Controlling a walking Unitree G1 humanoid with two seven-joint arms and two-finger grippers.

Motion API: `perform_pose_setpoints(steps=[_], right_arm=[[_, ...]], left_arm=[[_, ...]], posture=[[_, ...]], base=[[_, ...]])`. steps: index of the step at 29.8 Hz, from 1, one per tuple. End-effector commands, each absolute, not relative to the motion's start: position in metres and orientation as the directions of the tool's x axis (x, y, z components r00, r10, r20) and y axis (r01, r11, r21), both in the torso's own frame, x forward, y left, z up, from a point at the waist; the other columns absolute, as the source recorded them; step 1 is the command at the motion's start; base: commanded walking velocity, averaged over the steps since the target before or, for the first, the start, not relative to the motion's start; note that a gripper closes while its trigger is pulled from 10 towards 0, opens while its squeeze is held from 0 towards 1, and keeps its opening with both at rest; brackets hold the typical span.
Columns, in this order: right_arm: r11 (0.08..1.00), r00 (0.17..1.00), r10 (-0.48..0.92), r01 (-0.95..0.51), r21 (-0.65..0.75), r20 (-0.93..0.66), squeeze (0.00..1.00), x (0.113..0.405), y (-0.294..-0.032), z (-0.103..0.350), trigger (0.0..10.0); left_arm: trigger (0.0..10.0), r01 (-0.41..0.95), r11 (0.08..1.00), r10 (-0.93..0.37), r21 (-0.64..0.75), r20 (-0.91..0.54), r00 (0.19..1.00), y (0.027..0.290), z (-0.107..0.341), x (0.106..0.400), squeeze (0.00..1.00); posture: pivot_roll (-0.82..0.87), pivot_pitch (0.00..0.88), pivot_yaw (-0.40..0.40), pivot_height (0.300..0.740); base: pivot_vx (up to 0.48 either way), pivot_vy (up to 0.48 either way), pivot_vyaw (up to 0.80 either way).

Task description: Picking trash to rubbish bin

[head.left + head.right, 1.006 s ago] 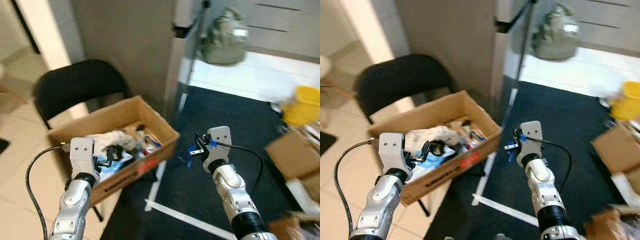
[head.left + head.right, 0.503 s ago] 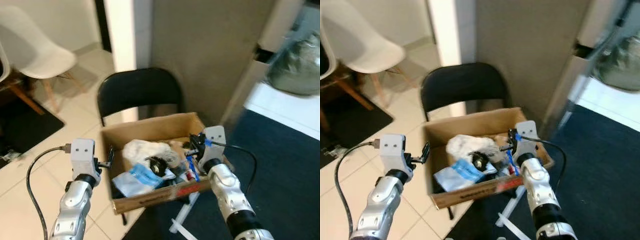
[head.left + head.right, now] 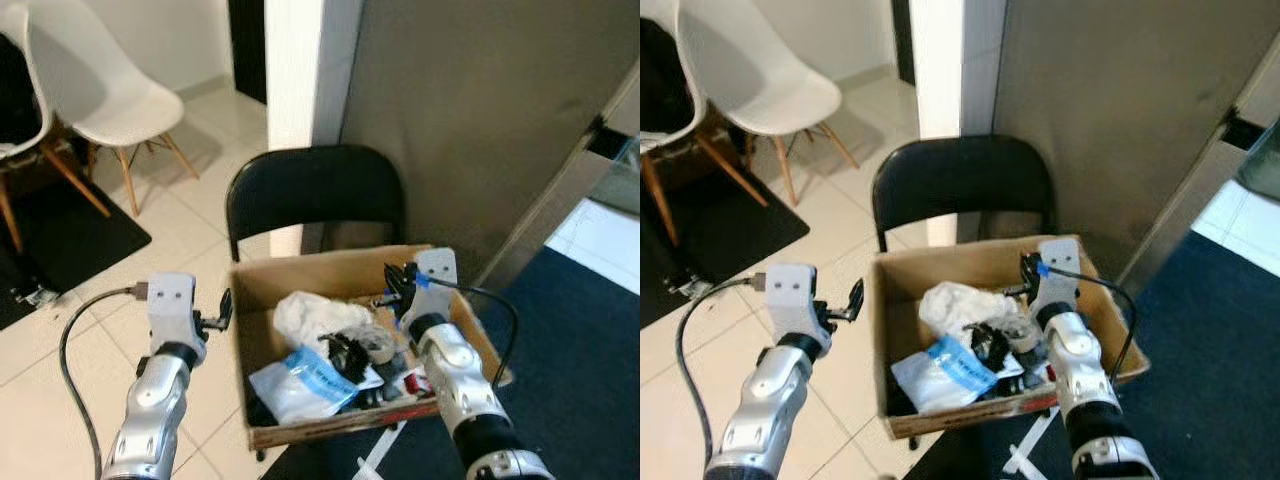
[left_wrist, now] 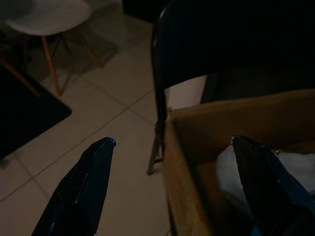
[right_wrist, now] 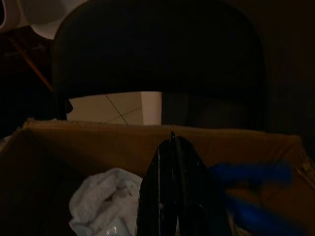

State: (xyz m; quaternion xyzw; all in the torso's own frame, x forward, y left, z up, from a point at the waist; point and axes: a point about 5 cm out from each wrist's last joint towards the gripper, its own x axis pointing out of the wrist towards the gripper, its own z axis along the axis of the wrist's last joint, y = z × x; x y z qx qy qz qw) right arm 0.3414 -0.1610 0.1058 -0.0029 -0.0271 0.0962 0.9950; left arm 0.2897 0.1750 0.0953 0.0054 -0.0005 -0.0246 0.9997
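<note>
Bright sharp head views, dim wrist views

Open top on the cardboard box (image 3: 300, 275), with room to come down from above. Inside, partly filled: white crumpled paper (image 3: 318, 316), a blue and white packet (image 3: 305, 378), dark bits in the middle. Black chair back (image 3: 315, 192) standing up right behind the box. Grey wall (image 3: 480, 110) close beyond. Bare tiled floor (image 3: 80, 300) beside the box's left wall.
</note>
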Motion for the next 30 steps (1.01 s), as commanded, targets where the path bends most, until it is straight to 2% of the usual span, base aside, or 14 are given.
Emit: perform_pose_setpoints(steps=[1, 13, 20, 21, 24, 30], right_arm=[[0.983, 0.982, 0.186, -0.185, -0.013, 0.034, 0.00, 0.339, -0.165, 0.100, 10.0], [0.972, 0.972, 0.233, -0.232, -0.031, 0.030, 0.00, 0.354, -0.149, 0.109, 10.0], [0.976, 0.979, 0.202, -0.201, -0.080, 0.002, 0.00, 0.364, -0.147, 0.112, 10.0], [0.975, 0.980, 0.200, -0.199, -0.102, 0.000, 0.00, 0.365, -0.147, 0.113, 10.0], [0.976, 0.984, 0.181, -0.179, -0.125, -0.001, 0.00, 0.366, -0.148, 0.114, 10.0], [0.982, 0.994, 0.100, -0.104, -0.157, -0.030, 0.00, 0.367, -0.160, 0.109, 10.0]], left_arm=[[10.0, 0.061, 0.998, -0.060, 0.031, -0.043, 0.997, 0.174, 0.086, 0.286, 0.00], [10.0, 0.116, 0.990, -0.113, 0.075, -0.048, 0.992, 0.169, 0.085, 0.287, 0.00], [10.0, 0.202, 0.979, -0.200, 0.035, -0.049, 0.979, 0.161, 0.086, 0.288, 0.00], [10.0, 0.255, 0.967, -0.255, 0.012, -0.045, 0.966, 0.156, 0.087, 0.286, 0.00], [10.0, 0.306, 0.952, -0.305, 0.011, -0.029, 0.952, 0.151, 0.089, 0.283, 0.00], [10.0, 0.322, 0.945, -0.322, 0.052, -0.005, 0.947, 0.151, 0.093, 0.282, 0.00]], posture=[[0.07, 0.118, -0.019, 0.740], [0.07, 0.122, -0.025, 0.740], [0.08, 0.124, -0.030, 0.740], [0.08, 0.125, -0.035, 0.740], [0.08, 0.125, -0.035, 0.740], [0.08, 0.124, -0.037, 0.740]], base=[[0.000, 0.000, 0.00], [0.000, 0.000, 0.00], [0.000, 0.000, 0.00], [0.000, 0.000, 0.00], [0.000, 0.000, 0.00], [0.000, 0.000, 0.00]])
